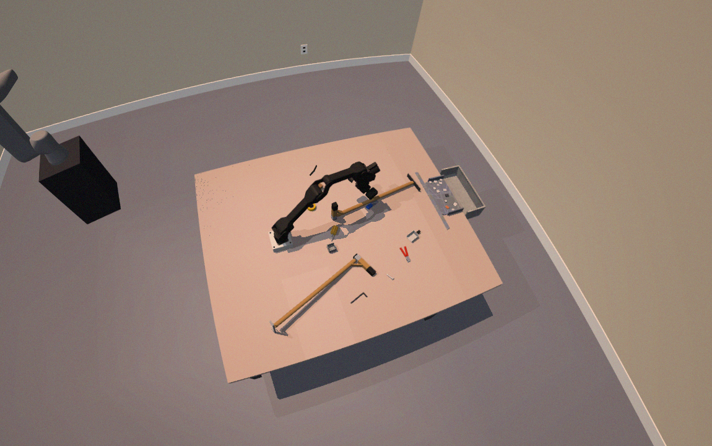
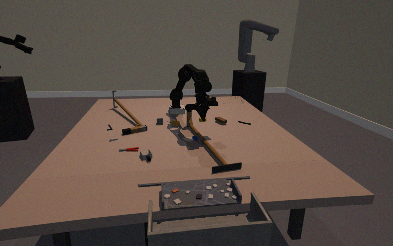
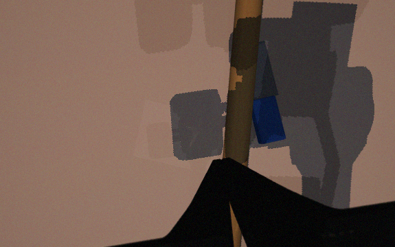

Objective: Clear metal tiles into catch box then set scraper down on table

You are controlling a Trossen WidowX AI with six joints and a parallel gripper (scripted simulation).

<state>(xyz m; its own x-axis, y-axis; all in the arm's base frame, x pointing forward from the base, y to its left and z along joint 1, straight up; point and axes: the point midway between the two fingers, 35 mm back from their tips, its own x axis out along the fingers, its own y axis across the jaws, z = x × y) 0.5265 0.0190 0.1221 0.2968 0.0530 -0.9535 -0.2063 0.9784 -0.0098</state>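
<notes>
Scattered tiles (image 1: 446, 195) (image 2: 210, 196) lie on the bench plate (image 1: 451, 196) (image 2: 191, 183), which sits at the surface's (image 1: 247, 222) (image 2: 268, 146) (image 3: 80, 103) edge farthest from my base. The catch box (image 1: 472, 186) (image 2: 210, 237) adjoins the plate's far side. On my side of the plate, a scraper (image 1: 397, 189) (image 2: 214, 152) (image 3: 240, 113) points its blade towards it. Nearer me than the plate and off to its right lie pliers (image 1: 405, 254) (image 2: 129, 149); farther back, another long-handled tool (image 1: 314, 291) (image 2: 127, 112).
</notes>
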